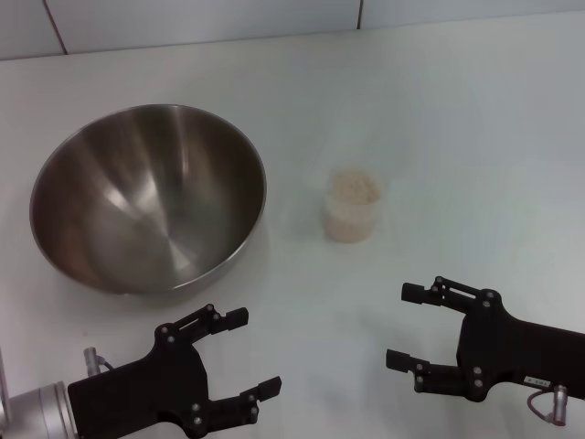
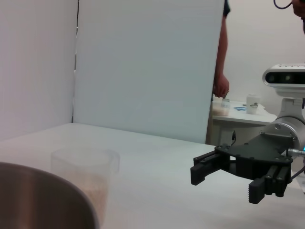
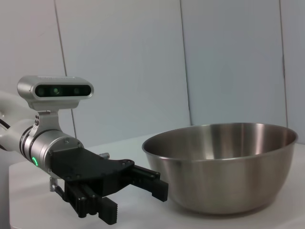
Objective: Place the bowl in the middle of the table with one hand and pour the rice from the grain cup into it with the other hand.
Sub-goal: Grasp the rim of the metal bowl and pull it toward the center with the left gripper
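Observation:
The steel bowl (image 1: pixel 146 197) stands empty at the left of the white table (image 1: pixel 457 137). The clear grain cup (image 1: pixel 352 208) stands upright right of it, near the middle, with rice (image 1: pixel 354 189) filling it. My left gripper (image 1: pixel 254 352) is open and empty, just in front of the bowl. My right gripper (image 1: pixel 400 326) is open and empty, in front and right of the cup. The left wrist view shows the bowl's rim (image 2: pixel 38 200), the cup (image 2: pixel 88 176) and the right gripper (image 2: pixel 223 183). The right wrist view shows the bowl (image 3: pixel 219 167) and the left gripper (image 3: pixel 133 202).
A white wall (image 1: pixel 201 23) closes off the table's far edge. In the left wrist view a person (image 2: pixel 220 71) stands at a side table (image 2: pixel 238 117) with small containers, beyond a white panel (image 2: pixel 147 67).

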{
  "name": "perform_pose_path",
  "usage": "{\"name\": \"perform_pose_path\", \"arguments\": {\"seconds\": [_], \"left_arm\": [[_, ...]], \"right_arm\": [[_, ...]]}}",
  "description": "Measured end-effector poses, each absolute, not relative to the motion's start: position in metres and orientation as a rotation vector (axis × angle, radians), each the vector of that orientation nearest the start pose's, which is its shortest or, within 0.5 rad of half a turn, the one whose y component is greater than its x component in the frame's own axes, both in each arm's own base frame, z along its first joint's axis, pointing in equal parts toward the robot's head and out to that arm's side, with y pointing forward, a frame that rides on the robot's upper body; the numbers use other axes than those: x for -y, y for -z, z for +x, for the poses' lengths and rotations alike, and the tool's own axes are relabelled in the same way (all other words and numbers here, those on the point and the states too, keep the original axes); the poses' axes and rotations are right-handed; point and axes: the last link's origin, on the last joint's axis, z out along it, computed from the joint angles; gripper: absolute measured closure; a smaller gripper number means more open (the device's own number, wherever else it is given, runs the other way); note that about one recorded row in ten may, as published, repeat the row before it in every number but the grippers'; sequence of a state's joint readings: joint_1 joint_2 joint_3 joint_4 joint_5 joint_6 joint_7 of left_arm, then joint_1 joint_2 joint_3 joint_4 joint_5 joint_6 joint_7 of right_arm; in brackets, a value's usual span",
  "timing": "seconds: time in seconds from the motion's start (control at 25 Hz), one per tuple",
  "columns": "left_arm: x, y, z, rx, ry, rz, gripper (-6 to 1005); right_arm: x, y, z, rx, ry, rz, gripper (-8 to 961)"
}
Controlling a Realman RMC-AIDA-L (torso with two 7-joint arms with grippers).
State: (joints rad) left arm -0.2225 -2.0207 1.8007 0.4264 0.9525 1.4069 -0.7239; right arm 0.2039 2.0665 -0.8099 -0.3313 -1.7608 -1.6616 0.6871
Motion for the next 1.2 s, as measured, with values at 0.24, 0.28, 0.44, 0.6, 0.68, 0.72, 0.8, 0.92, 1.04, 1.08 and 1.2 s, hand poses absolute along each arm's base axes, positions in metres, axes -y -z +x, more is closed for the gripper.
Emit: {"name": "perform_pose_path", "arguments": {"seconds": [0.24, 0.28, 0.44, 0.6, 0.68, 0.72, 0.8, 0.92, 1.04, 1.08, 1.2], "left_arm": [[-0.209, 0.085, -0.287, 0.324, 0.898, -2.758, 160], [-0.209, 0.085, -0.287, 0.324, 0.897, -2.758, 163], [-0.208, 0.085, -0.286, 0.321, 0.904, -2.758, 177], [-0.204, 0.060, -0.264, 0.194, 1.140, -2.681, 190], [-0.204, 0.060, -0.264, 0.194, 1.140, -2.681, 196], [-0.204, 0.060, -0.264, 0.194, 1.140, -2.681, 200], [-0.232, -0.002, -0.243, 0.272, 1.386, -2.401, 206], [-0.245, -0.018, -0.243, 0.331, 1.381, -2.365, 216], [-0.302, -0.064, -0.249, 0.619, 1.071, -2.250, 226], [-0.308, -0.069, -0.250, 0.654, 1.010, -2.241, 230], [-0.329, -0.076, -0.249, 0.797, 0.797, -2.235, 240]], "right_arm": [[-0.195, 0.041, 0.328, -0.386, -0.879, -2.597, 145], [-0.195, 0.041, 0.328, -0.386, -0.879, -2.597, 145], [-0.195, 0.041, 0.328, -0.386, -0.878, -2.597, 145], [-0.195, 0.041, 0.328, -0.384, -0.878, -2.597, 145], [-0.195, 0.041, 0.328, -0.385, -0.877, -2.597, 145], [-0.195, 0.041, 0.328, -0.385, -0.877, -2.596, 145], [-0.195, 0.041, 0.328, -0.384, -0.878, -2.594, 145], [-0.195, 0.042, 0.327, -0.383, -0.881, -2.592, 145], [-0.195, 0.042, 0.327, -0.381, -0.880, -2.590, 145], [-0.195, 0.042, 0.327, -0.381, -0.880, -2.590, 145], [-0.195, 0.041, 0.327, -0.377, -0.879, -2.589, 145]]}}
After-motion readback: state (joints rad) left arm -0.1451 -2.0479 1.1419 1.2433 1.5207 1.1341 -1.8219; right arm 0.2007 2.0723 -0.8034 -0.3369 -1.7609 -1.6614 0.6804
